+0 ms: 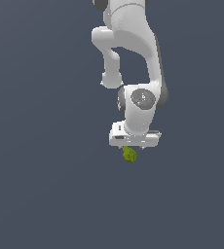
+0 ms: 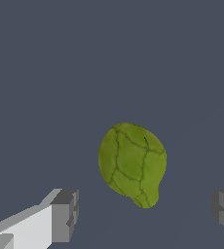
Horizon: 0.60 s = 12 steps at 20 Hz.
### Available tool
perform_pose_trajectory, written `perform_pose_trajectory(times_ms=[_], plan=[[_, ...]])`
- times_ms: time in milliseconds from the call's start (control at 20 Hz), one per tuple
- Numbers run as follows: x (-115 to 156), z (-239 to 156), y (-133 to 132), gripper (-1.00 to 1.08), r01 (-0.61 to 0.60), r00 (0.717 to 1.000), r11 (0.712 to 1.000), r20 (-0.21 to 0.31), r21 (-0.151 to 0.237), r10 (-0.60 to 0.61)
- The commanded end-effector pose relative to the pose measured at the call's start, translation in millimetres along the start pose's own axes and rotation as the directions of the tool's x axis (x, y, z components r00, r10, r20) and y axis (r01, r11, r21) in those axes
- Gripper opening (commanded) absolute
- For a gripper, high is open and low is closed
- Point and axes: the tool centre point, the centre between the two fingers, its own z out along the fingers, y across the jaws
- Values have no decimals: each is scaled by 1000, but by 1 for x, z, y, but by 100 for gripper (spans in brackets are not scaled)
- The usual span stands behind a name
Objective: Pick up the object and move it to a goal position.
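The object (image 1: 129, 154) is a small lumpy yellow-green blob lying on the dark grey floor, just below the white hand in the exterior view. In the wrist view the object (image 2: 132, 163) shows dark crack lines and a tapered end pointing toward the fingers. My gripper (image 1: 133, 147) hovers over it, and my gripper (image 2: 143, 213) is open in the wrist view. Its two grey fingertips (image 2: 65, 214) stand far apart, one on each side. The blob lies slightly beyond the line between them and touches neither.
The white arm (image 1: 131, 44) comes down from the top of the exterior view. A plain dark grey floor (image 1: 46, 194) surrounds the blob on all sides.
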Motion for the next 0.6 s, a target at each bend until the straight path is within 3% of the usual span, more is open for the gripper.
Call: perform_pose_trajectory(times_ms=[0,550], plan=[[0,0,1,100,-1,1000,1000,-1,0,1],[-1,45,0,100,-2,1000,1000,-1,0,2]])
